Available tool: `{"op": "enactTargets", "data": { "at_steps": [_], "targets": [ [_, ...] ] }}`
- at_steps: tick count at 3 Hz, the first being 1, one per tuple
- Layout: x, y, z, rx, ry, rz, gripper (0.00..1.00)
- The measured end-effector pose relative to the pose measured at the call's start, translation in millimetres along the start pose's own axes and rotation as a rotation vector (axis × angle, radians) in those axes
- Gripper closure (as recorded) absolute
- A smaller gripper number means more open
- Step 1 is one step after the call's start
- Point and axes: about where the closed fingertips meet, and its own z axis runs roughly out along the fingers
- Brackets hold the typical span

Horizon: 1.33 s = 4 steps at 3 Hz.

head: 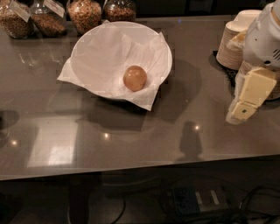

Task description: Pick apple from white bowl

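Note:
The apple [134, 78], small, round and yellowish-tan, lies inside the white bowl [94, 52], right of its middle, on crinkled white paper. The bowl stands at the back centre of the dark glossy table [131, 135]. My gripper [243, 107], cream-yellow under a white wrist, hangs above the table's right side. It is well to the right of the bowl and apart from the apple, with nothing seen in it.
Several glass jars of grains and nuts [85, 13] line the back left edge. Stacks of small beige paper bowls [236, 37] stand at the back right, just behind my arm. The table's front edge runs below; cables and a power strip [197, 201] lie on the floor.

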Motion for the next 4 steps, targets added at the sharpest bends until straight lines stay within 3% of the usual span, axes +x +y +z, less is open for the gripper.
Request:
{"op": "enactTargets", "data": {
  "at_steps": [3,4],
  "targets": [
    [-98.8,-44.8,35.3,0.014,-0.189,-0.007,0.00],
    [-157.4,-76.0,67.7,0.002,-0.274,-0.027,0.00]
  ]
}}
